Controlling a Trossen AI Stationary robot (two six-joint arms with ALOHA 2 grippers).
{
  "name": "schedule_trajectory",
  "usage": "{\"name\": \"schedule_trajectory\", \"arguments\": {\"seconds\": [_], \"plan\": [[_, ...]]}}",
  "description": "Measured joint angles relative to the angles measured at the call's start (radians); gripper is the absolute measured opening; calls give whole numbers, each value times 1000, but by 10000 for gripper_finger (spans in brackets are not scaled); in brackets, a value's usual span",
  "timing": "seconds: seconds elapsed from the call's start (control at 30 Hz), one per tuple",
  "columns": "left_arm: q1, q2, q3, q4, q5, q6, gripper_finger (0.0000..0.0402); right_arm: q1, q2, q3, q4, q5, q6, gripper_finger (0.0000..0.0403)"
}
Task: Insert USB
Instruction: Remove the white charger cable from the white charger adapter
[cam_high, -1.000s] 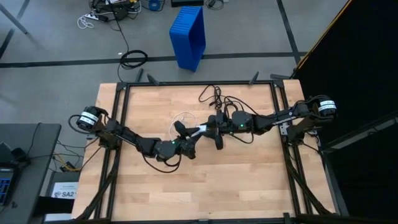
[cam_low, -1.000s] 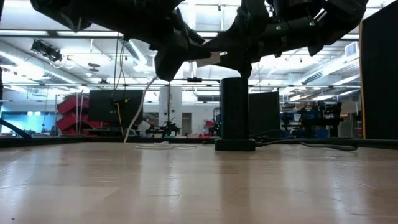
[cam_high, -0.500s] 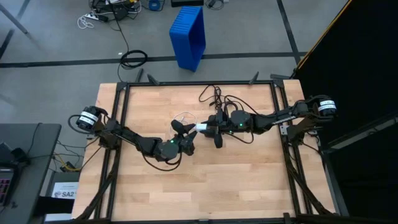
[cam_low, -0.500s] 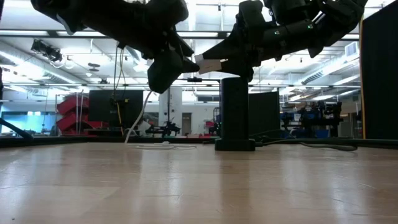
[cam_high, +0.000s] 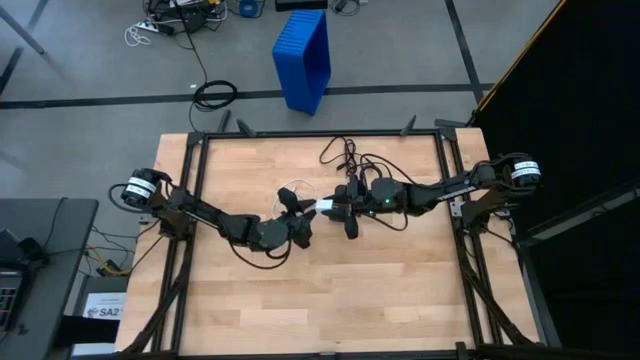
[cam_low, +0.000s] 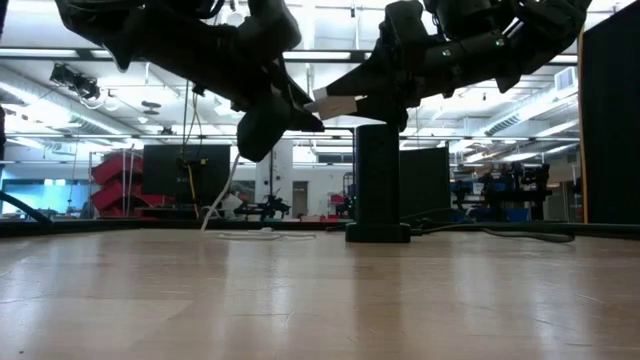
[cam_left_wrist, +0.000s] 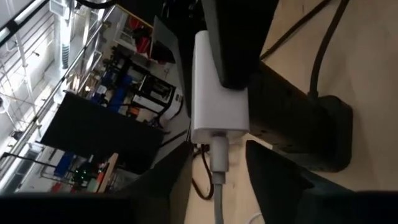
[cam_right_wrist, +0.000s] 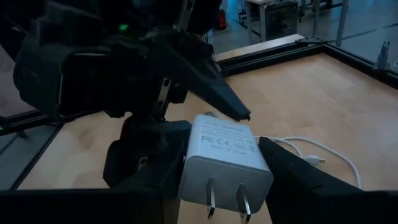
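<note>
Right gripper (cam_right_wrist: 217, 186) is clamped on white charger (cam_low: 335, 103) above desk centre, left gripper (cam_left_wrist: 214, 186) with fingers apart around USB (cam_left_wrist: 219, 155) plug at its port; closing off-axis could bend plug or tilt charger.

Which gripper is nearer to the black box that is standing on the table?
Right. The right gripper, holding the white charger, hovers just above and beside the black box. The left gripper sits farther off, at the charger's cable end.
</note>
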Motion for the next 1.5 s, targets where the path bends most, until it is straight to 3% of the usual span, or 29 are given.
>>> {"name": "schedule_trajectory", "arguments": {"seconds": [0.23, 0.63, 0.97, 1.2, 1.37, 1.5], "plan": [[-1, 0, 0, -2, -1, 4, 13, 1, 0, 0, -2, 2, 1, 143], [-1, 0, -2, -60, -57, 3, 3, -11, -59, -2, -103, 10, -21, 143], [21, -20, -70, -2, -56, -24, 1, -11, -85, -2, -149, 10, -33, 143], [59, -177, -217, 71, 116, -151, 1, -11, -115, -4, -205, -29, -79, 143], [105, -313, -356, 98, 185, -271, 1, -18, -231, -52, -237, -30, -105, 143], [132, -374, -390, 115, 294, -350, 1, -45, -356, -122, -250, -8, -108, 143]]}}
